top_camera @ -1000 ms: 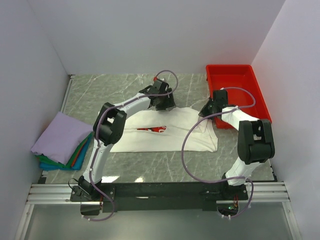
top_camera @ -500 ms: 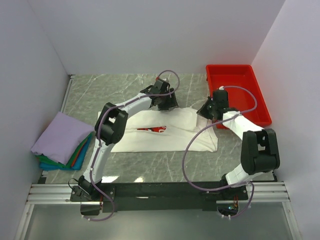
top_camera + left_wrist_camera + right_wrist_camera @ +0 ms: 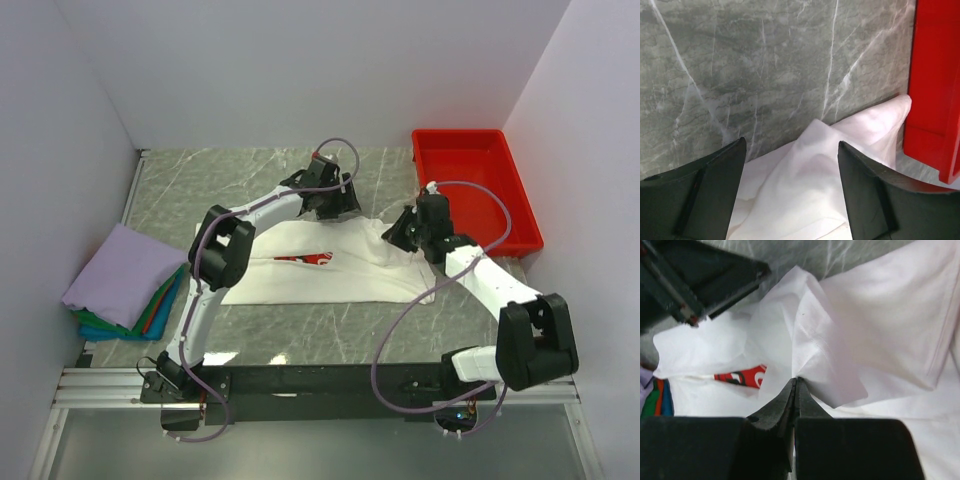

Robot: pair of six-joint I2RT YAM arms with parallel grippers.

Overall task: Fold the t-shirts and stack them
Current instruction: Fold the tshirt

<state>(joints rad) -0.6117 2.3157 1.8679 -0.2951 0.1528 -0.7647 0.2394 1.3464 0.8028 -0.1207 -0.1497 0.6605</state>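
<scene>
The white t-shirt (image 3: 330, 270) with the red chest print (image 3: 305, 259) lies mid-table, partly folded. My right gripper (image 3: 402, 230) is shut on a pinched fold of its right side, lifted into a peak (image 3: 807, 335); the print shows in the right wrist view (image 3: 740, 376). My left gripper (image 3: 333, 208) hovers open over the shirt's far edge, white cloth (image 3: 800, 190) between its fingers (image 3: 875, 195) without being held. Folded lavender (image 3: 122, 272), green and blue shirts (image 3: 110, 325) are stacked at the left.
A red plastic tray (image 3: 520, 200) stands at the back right, its wall close to the left gripper in the left wrist view (image 3: 935, 90). White walls enclose the marble table (image 3: 220, 180). The right arm's cable (image 3: 400, 310) loops over the shirt's front right.
My right gripper has moved left and forward from beside the tray, pulling the shirt's right side inward with it. The left gripper has barely moved.
</scene>
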